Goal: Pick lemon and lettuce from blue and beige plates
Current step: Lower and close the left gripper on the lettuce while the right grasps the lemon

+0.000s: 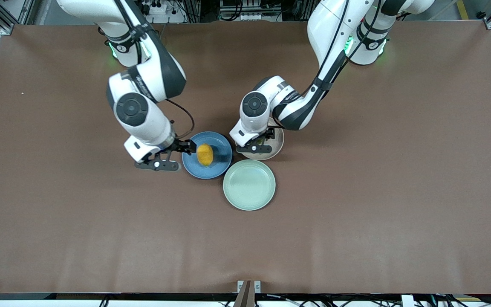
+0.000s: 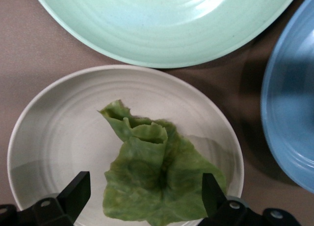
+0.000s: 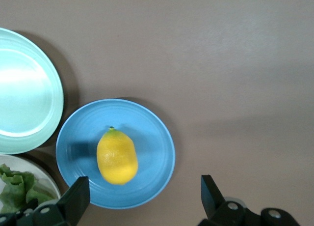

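The three plates are crowded at the frame's middle: the blue plate (image 1: 206, 155), beige plate (image 1: 271, 147) and mint-green plate (image 1: 249, 184) nearly touch, leaving no passage between. Access from above is largely blocked only at the beige plate, by the left arm. The table (image 1: 399, 213) elsewhere is left open.

Three round plates: one blue plate (image 1: 218, 164), one beige plate (image 1: 274, 149), one mint-green plate (image 1: 249, 185); one lemon (image 1: 205, 154); one lettuce leaf (image 2: 157, 179); two robot arms, each with one two-finger gripper.
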Tool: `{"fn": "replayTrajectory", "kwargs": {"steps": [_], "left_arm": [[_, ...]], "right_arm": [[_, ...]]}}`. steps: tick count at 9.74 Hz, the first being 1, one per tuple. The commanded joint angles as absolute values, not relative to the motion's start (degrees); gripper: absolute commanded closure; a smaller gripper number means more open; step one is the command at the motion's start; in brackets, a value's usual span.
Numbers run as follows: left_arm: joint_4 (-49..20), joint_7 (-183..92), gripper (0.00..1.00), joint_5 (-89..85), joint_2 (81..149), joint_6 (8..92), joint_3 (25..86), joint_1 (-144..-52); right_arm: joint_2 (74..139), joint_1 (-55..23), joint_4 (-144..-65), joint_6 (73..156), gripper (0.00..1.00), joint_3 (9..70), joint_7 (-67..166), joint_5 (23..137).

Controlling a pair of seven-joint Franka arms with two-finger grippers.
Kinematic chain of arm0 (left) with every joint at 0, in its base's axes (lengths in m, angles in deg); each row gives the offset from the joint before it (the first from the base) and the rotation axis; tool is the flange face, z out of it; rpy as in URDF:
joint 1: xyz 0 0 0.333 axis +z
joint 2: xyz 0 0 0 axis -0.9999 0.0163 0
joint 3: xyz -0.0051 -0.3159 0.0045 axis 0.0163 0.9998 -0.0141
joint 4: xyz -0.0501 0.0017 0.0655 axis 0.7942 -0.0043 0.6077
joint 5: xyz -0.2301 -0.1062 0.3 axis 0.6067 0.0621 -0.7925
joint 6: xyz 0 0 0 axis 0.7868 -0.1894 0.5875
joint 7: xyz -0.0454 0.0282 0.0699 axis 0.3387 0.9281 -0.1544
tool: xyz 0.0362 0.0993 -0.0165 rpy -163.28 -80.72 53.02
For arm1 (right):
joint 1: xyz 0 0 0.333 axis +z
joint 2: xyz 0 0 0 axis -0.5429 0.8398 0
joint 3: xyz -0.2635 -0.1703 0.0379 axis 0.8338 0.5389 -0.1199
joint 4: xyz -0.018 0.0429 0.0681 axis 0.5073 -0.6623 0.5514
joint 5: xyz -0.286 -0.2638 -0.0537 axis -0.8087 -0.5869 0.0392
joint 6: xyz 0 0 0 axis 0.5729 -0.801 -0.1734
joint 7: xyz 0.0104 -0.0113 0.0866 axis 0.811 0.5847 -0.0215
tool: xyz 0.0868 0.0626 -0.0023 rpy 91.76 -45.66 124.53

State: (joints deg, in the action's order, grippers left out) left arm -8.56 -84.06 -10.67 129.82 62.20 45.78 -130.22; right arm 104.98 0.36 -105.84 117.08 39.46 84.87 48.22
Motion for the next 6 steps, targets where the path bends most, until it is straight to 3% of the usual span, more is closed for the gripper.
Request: {"fn": "replayTrajectory", "kwargs": {"steps": [1,6], "left_arm": [[-7.67,-85.93,0.00,-12.36,130.85,63.54,45.42,-130.90],[-7.67,-85.76,0.00,-15.77,132.17,65.74,45.33,-131.78]], "right_arm": [[105.26,2.10,-109.78,122.60,0.00,39.89,86.39,49.11],[108.33,5.43,-115.25,134.13,0.00,39.80,89.62,49.11]]}}
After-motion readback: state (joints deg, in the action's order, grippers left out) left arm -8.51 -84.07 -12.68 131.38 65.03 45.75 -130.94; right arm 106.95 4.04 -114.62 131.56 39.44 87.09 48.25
